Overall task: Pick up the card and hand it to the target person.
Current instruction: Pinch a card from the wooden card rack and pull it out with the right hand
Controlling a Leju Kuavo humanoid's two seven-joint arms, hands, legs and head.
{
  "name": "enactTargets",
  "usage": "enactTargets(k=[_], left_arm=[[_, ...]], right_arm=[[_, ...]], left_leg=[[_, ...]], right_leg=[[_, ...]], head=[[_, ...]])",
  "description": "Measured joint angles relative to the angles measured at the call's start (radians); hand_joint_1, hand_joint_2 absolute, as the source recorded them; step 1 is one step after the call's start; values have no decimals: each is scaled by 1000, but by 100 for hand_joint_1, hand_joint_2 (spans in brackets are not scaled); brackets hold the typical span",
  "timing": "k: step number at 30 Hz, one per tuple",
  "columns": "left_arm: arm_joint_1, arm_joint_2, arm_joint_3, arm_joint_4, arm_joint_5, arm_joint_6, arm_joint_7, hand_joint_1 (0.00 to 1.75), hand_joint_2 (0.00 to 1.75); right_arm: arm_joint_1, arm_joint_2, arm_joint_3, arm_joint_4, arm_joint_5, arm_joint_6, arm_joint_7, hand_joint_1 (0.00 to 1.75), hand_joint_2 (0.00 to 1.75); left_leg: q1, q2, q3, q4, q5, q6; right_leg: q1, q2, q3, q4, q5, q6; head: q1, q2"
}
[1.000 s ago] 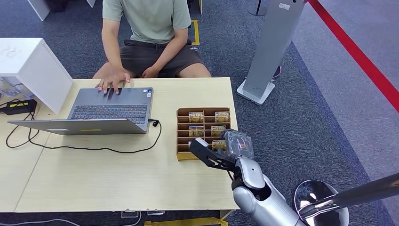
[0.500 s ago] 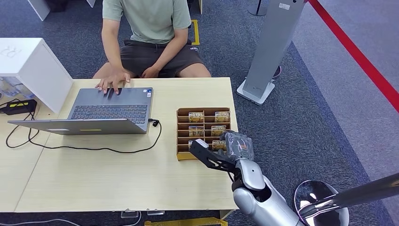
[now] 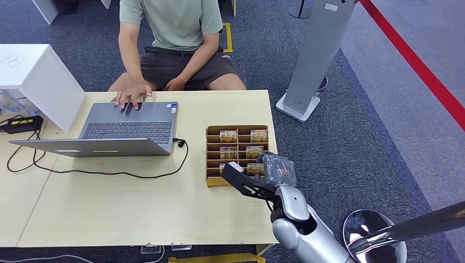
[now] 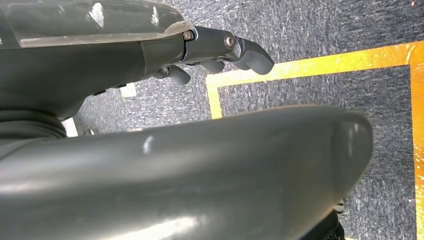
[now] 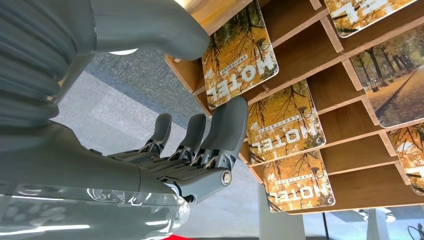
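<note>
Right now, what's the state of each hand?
Left hand: empty, fully open.
Right hand: open, empty, fingers at the card rack.

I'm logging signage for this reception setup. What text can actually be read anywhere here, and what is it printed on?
"HOTEL": on the autumn-tree cards standing in the wooden card rack; several cards repeat it.
Small line under "HOTEL" on each card: too small to read.
Faint mark on the white box at the table's far left: too blurred to read.
Stickers on the laptop: too small to read.
Label on the grey stand: unreadable.
</note>
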Motion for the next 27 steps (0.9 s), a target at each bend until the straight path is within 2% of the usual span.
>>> enactTargets(k=[9, 19, 24, 27], left_arm=[[0, 0, -4, 0, 10, -1, 1, 0, 0], [-1, 0, -8, 0, 15, -5, -3, 0, 0], [-1, 2, -9, 0, 18, -5, -3, 0, 0], [-1, 2, -9, 0, 21, -2, -4, 0, 0]], right_arm=[[-2, 3, 0, 11, -24, 0, 0, 82, 175], [-10, 4, 0, 25, -32, -1, 0, 93, 175], [-13, 4, 0, 30, -35, -1, 0, 107, 175], [-16, 4, 0, 36, -39, -2, 0, 127, 175]], left_leg=[[0, 0, 0, 0, 0, 0], [0, 0, 0, 0, 0, 0], [0, 0, 0, 0, 0, 0], [0, 0, 0, 0, 0, 0]], right_leg=[[0, 0, 0, 0, 0, 0], [0, 0, 0, 0, 0, 0], [0, 0, 0, 0, 0, 0], [0, 0, 0, 0, 0, 0]], head=[[0, 0], [0, 0], [0, 0], [0, 0]])
